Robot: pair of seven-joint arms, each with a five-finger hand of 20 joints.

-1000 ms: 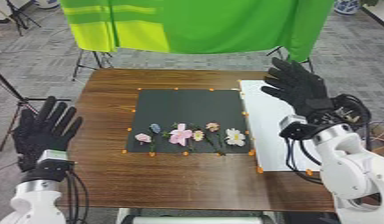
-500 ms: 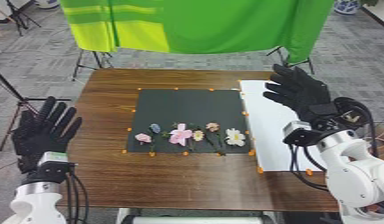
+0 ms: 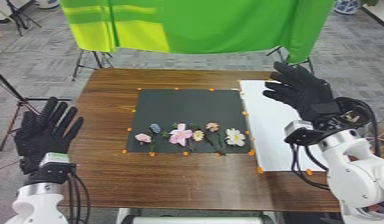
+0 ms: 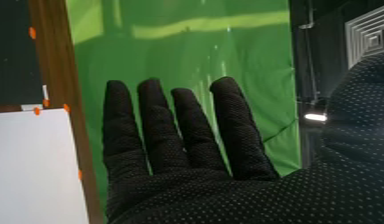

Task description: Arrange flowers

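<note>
Altogether, six flowers (image 3: 180, 135) lie there — one dark mat (image 3: 187, 106) beneath.

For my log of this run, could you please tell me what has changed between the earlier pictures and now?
The right hand has drawn back slightly toward the robot and to its right, grasping nothing. The flowers stay as they were on the dark sheet; the left hand is nearly unmoved.

A lamp (image 4: 315, 117) glares white against dark surroundings.
</note>
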